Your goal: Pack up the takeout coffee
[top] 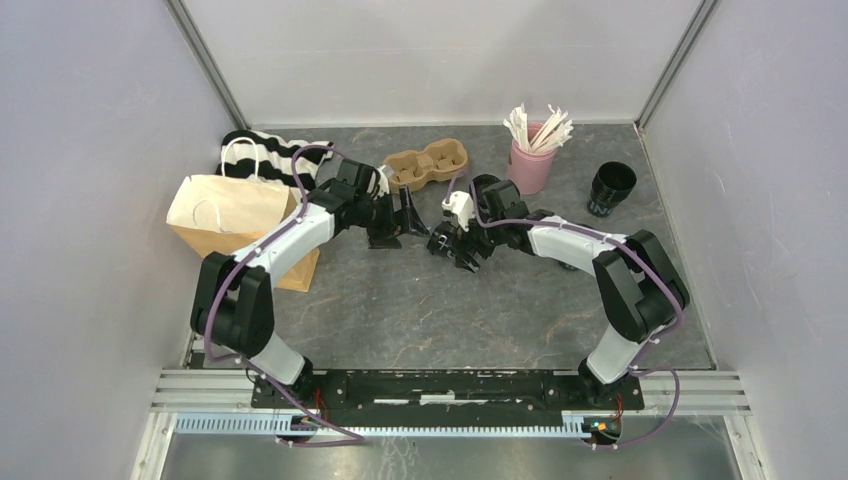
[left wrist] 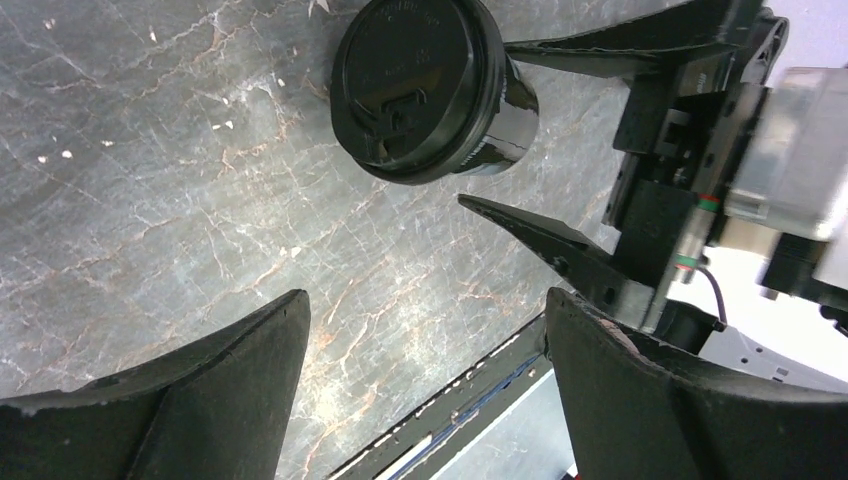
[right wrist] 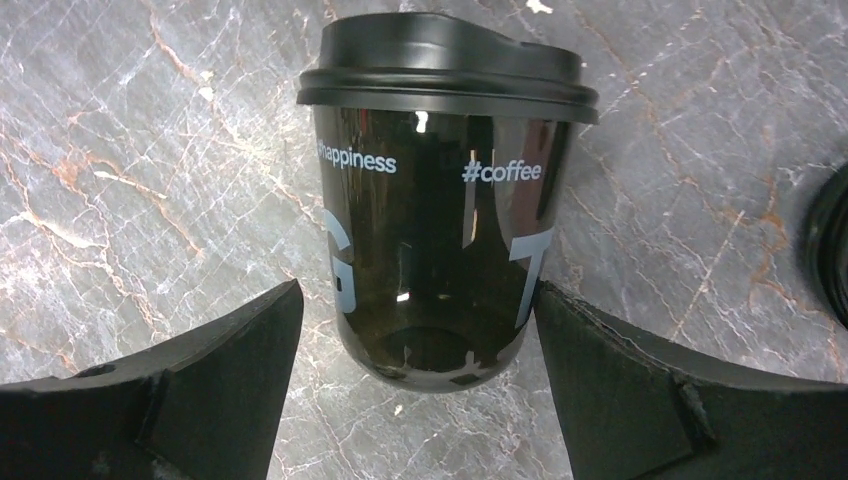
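A black takeout coffee cup [right wrist: 435, 230] with a black lid and pale lettering lies on its side on the marble table, base toward my right wrist. My right gripper [right wrist: 418, 290] is open around the cup's base end. One finger is against the cup's side and a gap shows at the other. In the left wrist view the same cup [left wrist: 425, 90] shows its lid, with the right gripper's fingers [left wrist: 545, 240] either side of it. My left gripper [left wrist: 428, 300] is open and empty, just left of the cup. A second black cup [top: 611, 187], without a lid, stands at the back right.
A brown pulp carrier tray [top: 427, 166] sits at the back centre, with a pink cup of white sticks [top: 531, 160] to its right. A paper bag [top: 240, 222] and a striped cloth [top: 265, 155] are at the left. A dark round edge [right wrist: 835, 250] shows right of the cup.
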`<state>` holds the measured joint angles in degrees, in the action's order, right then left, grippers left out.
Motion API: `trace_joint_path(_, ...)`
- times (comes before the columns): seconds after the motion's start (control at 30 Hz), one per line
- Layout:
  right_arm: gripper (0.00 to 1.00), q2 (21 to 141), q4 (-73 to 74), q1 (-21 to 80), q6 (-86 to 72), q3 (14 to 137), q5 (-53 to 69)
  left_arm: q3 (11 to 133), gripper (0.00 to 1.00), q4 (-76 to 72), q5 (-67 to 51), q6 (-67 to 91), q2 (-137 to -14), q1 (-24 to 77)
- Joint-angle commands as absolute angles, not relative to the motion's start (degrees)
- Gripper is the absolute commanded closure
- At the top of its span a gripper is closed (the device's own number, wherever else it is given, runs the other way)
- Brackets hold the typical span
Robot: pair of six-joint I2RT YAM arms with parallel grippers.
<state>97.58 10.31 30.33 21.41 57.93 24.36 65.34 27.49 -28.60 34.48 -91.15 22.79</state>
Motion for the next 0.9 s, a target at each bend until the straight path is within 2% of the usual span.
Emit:
trace_joint_path(0.0,0.09,98.05,5.91,31.34,24.52,56.36,25.04,63.91,0.07,27.27,-28.28,33.56,-85.52,22.59)
trace_joint_path(0.33,0.26,92.86,-1.8,32.54,23.33,50.62,23.34,65.44,0.06,33.72,-26.26,34.89,-77.92,22.59)
trace_joint_path(0.53,0.32,83.46,-8.4,32.6,20.7,44.62,27.72,70.35,0.04,39.91,-25.04,35.3,-74.48,22.59)
trace_joint_path(0.87,0.39,68.01,-17.7,32.93,19.89,37.44,39.84,80.66,0.03,45.62,-36.36,34.37,-77.07,22.74)
